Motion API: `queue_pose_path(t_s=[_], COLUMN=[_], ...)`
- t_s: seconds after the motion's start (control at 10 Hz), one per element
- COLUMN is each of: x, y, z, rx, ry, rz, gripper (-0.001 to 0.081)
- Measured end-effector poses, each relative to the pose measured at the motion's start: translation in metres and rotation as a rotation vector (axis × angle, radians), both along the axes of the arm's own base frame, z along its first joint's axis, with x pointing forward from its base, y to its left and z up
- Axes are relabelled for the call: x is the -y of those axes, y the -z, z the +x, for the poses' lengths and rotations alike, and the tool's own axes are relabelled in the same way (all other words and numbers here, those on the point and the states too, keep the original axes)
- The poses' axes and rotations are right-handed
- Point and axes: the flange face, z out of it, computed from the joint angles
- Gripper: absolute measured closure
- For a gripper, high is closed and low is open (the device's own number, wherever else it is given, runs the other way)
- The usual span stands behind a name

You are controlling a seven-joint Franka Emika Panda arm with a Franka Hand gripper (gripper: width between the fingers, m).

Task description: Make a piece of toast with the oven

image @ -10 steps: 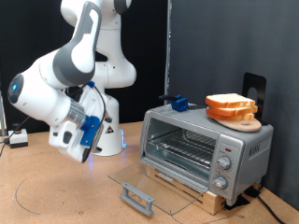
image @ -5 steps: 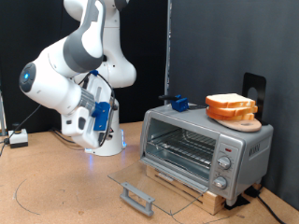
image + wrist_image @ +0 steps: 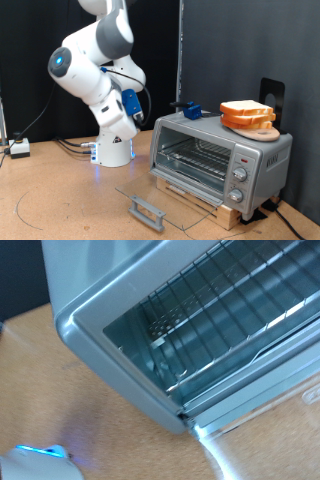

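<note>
Oven [image 3: 215, 157] door [image 3: 160, 203] down, rack [image 3: 215, 300] bare; hand [image 3: 133, 108] beside oven, grip state unclear.

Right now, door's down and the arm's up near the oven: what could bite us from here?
1. The open glass door lies flat, low in front of the oven; a low sweep could clip its handle.
2. The bread pile sits on a board at the oven top's edge; an arm pass above might knock it off.
3. The blue item on the oven top lies close to the arm. The end effector's fingers show in neither view, so clearance is hard to judge.
</note>
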Motion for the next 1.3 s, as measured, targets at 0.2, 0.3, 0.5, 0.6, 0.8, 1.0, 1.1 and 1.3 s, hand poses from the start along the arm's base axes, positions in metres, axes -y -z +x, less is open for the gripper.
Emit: queue_pose_path(t_s=[0.2,0.3,0.5,0.6,0.8,1.0,1.1,1.3], x=[-0.018,-0.026,-0.043,-0.048,-0.046,-0.048,-0.05,-0.055], y=[-0.021,-0.032,-0.055,-0.062,-0.062,-0.072,-0.08,-0.101], z=[-0.007,-0.011,-0.02,-0.024,-0.022,-0.025,-0.03,-0.044], rx=[0.103,0.135,0.158,0.144,0.213,0.38,0.426,0.459], ry=[-0.048,-0.064,-0.086,-0.082,-0.13,-0.273,-0.324,-0.363], rz=[0.011,0.017,0.02,0.019,0.033,0.07,0.079,0.086], gripper=[-0.0003,-0.0003,-0.0003,-0.0003,-0.0003,-0.0003,-0.0003,-0.0003])
